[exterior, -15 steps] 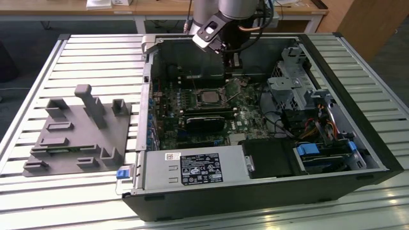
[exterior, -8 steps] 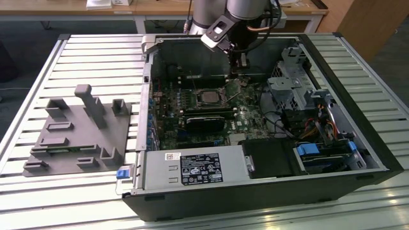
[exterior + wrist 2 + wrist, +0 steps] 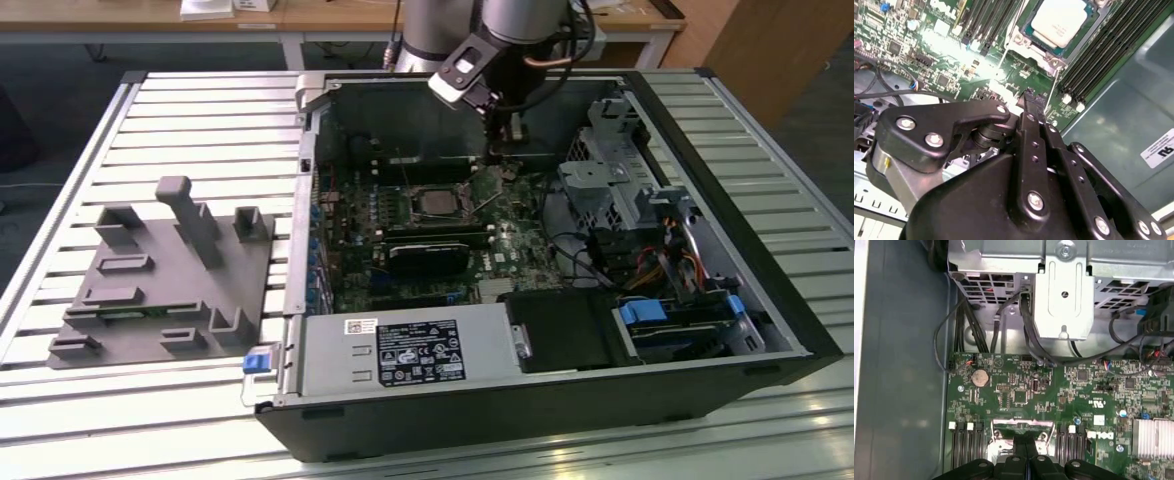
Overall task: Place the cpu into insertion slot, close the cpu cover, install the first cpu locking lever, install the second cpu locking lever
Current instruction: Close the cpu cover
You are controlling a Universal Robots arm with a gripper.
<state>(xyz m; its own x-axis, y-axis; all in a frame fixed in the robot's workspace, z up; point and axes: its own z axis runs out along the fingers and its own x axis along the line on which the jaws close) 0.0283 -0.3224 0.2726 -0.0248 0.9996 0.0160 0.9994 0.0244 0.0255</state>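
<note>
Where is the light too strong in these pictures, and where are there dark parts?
Second wrist view: strong glare washes out the green circuit board beside the cpu, whose top shines pale; the gripper is dark in front. Exterior view: the table slats reflect bright light, while the inside of the computer case lies in shade. First wrist view: lit fairly evenly.

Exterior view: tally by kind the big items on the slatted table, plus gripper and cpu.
computer case: 1
grey fixture block: 1
gripper: 1
cpu: 1
Total: 4
</note>
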